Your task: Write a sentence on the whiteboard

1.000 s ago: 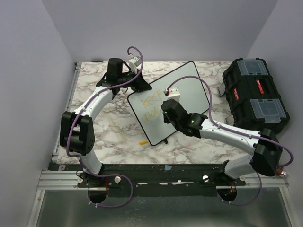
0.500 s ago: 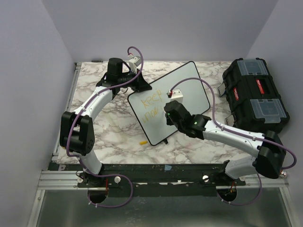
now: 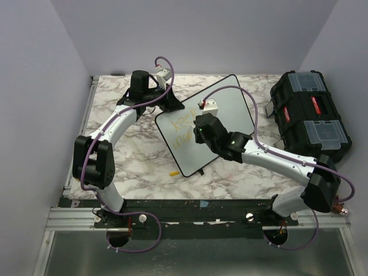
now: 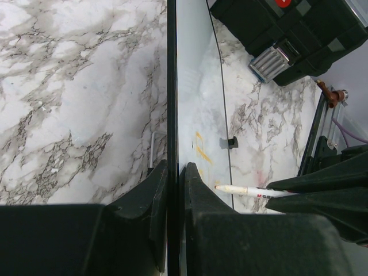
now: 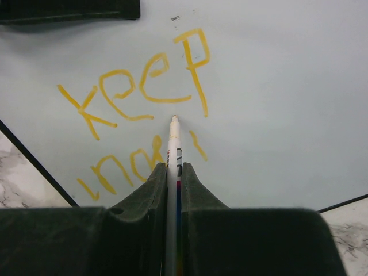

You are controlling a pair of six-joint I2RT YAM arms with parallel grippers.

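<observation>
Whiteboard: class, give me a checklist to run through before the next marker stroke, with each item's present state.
1. Left gripper shut on the whiteboard edge: ok.
2. Right gripper shut on the marker: ok.
3. Marker tip touching the board: cannot tell.
4. Sentence finished: not ok; "keep" stands, the second line is only begun.
5. Bare board right of the tip: ok.
</observation>
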